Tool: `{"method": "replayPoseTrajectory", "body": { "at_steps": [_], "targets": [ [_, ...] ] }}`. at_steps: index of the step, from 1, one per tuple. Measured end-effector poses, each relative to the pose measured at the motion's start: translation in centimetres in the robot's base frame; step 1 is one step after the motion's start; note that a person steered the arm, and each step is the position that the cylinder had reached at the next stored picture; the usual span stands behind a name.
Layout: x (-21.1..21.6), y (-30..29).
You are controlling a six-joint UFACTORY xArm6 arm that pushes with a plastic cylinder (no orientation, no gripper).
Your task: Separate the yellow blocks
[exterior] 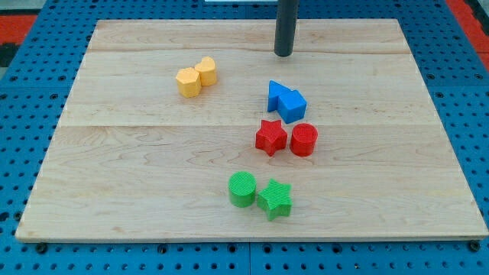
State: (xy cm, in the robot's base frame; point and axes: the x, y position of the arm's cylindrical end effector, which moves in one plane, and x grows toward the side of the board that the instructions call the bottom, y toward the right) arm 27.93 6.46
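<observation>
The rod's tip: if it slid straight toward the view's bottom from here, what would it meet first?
My tip would probably meet the blue blocks first, with the red pair behind them. Depth is uncertain.

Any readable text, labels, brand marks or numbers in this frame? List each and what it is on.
None. The wooden board, the yellow blocks, the blue, red and green blocks, and my tip carry no writing. The blue pegboard shows only holes.
</observation>
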Motion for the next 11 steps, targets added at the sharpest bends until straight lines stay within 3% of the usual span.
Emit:
{"method": "replayPoseTrajectory", "body": {
  "at_steps": [4,5,9,11],
  "targets": [
    [0.3,0.2],
    [2.1,-0.2],
    [14.5,-22.6],
    [12.4,-21.8]
  ]
}}
